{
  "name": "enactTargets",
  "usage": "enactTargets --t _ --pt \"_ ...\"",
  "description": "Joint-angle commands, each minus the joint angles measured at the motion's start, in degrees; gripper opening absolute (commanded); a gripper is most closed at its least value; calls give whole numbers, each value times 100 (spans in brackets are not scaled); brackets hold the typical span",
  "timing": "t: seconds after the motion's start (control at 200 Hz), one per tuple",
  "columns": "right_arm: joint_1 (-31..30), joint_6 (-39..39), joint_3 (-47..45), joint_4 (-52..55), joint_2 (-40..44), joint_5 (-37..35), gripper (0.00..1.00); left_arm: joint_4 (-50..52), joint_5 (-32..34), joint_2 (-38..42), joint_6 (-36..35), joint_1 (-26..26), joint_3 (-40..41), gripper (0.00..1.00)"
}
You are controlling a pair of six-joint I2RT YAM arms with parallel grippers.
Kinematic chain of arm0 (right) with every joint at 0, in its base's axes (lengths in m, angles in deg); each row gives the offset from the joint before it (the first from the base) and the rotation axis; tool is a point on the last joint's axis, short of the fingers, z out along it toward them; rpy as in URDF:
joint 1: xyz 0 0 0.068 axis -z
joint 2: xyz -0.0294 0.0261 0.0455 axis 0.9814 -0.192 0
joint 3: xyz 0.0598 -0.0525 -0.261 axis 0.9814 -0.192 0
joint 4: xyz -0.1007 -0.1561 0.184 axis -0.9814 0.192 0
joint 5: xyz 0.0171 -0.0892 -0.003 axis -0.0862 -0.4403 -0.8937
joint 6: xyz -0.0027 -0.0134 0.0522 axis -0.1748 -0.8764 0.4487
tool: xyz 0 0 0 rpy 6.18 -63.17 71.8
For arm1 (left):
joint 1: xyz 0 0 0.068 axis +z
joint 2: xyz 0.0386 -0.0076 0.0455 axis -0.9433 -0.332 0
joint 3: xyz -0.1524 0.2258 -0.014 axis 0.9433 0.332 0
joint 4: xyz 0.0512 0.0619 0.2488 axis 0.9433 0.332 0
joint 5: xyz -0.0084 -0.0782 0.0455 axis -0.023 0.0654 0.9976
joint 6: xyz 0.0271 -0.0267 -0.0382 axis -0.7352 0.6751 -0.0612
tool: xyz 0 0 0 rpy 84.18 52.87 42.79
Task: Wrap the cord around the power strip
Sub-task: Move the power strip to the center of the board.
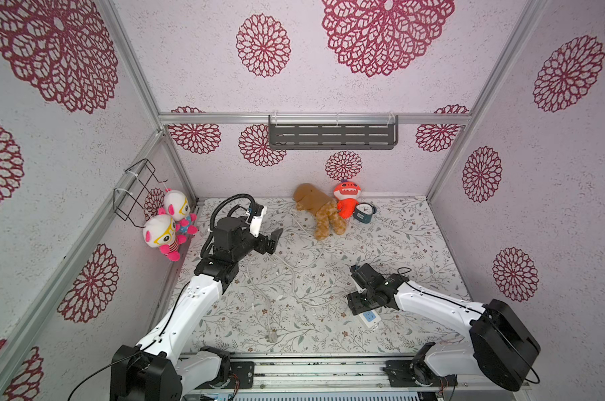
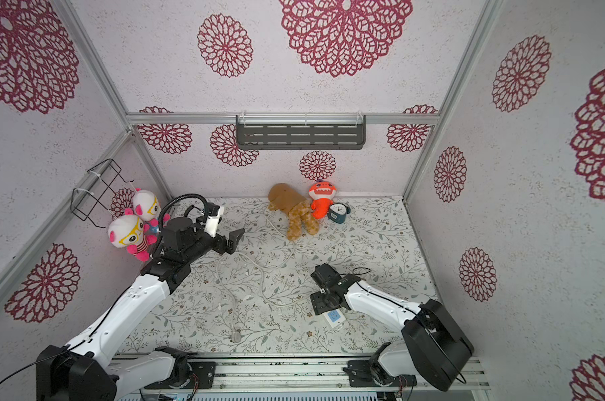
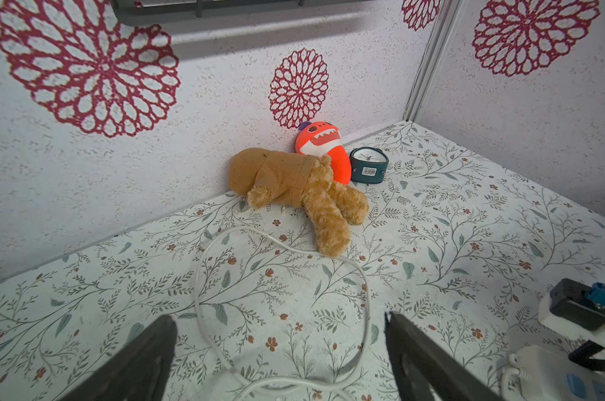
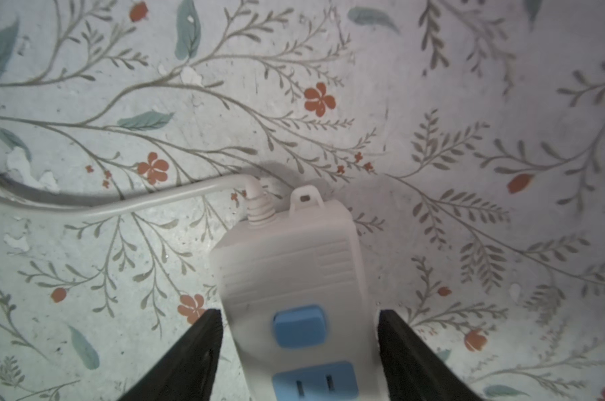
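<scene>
Grasp step: right gripper (image 4: 299, 314) fingers flank the power strip (image 4: 290, 270), clamp not discernible; left gripper (image 3: 280, 321) fingers wide apart over the cord (image 3: 198, 288); next needs a firm hold, then cord pickup.

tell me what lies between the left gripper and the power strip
Only loose loops of the cord on the table cover, seen in both top views.

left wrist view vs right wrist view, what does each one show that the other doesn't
Only the left wrist view: the brown plush bear, orange plush, clock, back wall and the open left end effector. Only the right wrist view: the slots in a blue socket, and the right end effector flanking the power strip at its sides. Both: the cord, the power strip and the floral table cover.
</scene>
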Motion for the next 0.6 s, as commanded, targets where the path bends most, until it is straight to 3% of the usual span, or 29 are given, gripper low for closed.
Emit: enactTargets --t 0.0,0.23,0.46,0.54,0.59 --pt "9 -354 227 -45 -336 442 65 49 99 129 -144 -57 49 97" --pt "-46 -613 989 -120 -1020 710 52 171 315 205 -106 -62 -8 97" --pt "-390 -1440 2888 329 -2804 949 45 298 570 690 5 -66 234 97" --pt "-411 -1660 3317 434 -3114 1038 48 417 659 883 19 -66 353 97" --pt "-412 -1808 3479 464 -3199 1070 58 442 703 1001 39 -66 447 97"
